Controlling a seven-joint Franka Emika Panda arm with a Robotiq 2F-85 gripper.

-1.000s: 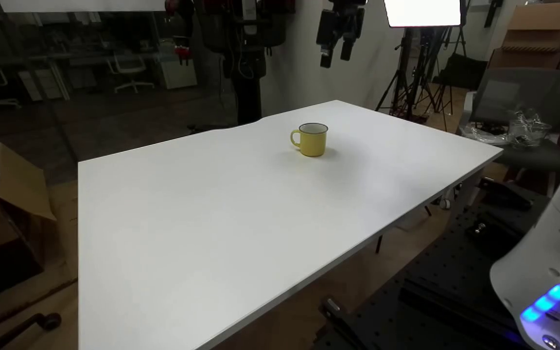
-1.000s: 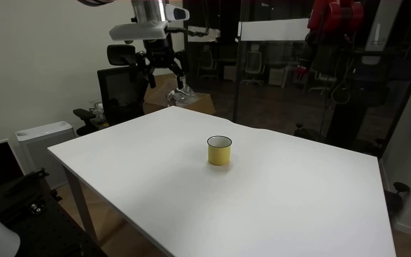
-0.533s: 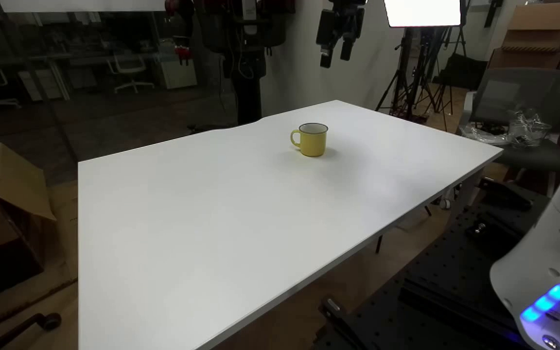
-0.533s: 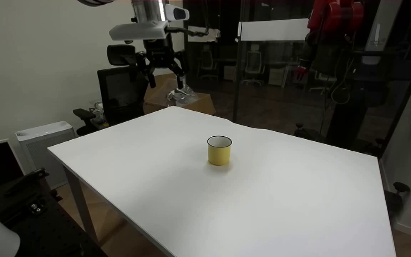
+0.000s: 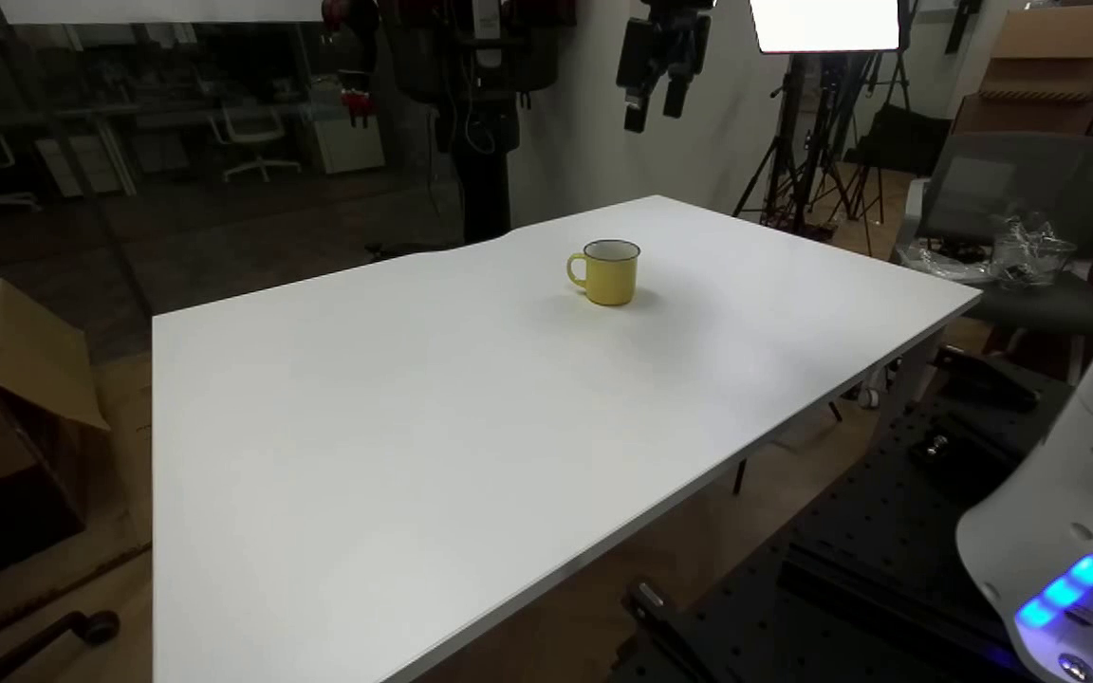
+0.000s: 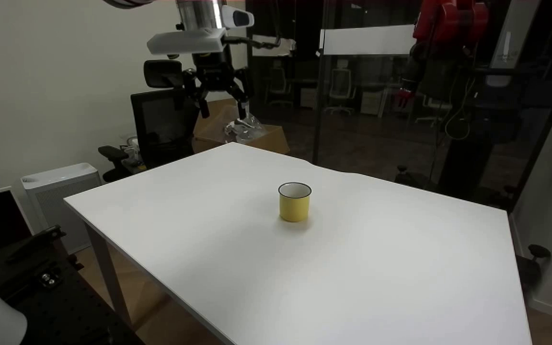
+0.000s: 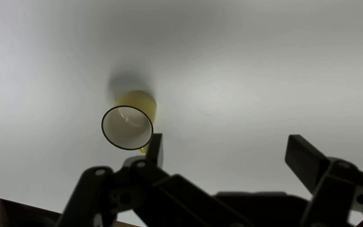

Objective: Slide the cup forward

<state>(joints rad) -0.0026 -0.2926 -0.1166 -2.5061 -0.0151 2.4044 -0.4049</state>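
The cup, a small yellow mug with a dark line round its rim and a white inside, stands upright on the white table in both exterior views (image 5: 611,277) (image 6: 294,206). Its handle shows in an exterior view on the mug's left side. In the wrist view the cup (image 7: 139,100) is left of centre, and one finger partly covers its handle. My gripper (image 7: 224,140) is open with nothing between its fingers. It hangs high above the table in both exterior views (image 5: 655,110) (image 6: 223,112), well apart from the cup.
The white table (image 5: 395,427) has a far edge with a shallow cut-out. Another robot with red parts (image 6: 453,21) stands beyond that edge. A black office chair (image 6: 163,120) and a cardboard box (image 6: 271,139) stand behind the table. The arm's white base (image 5: 1068,531) is beside a dark perforated platform.
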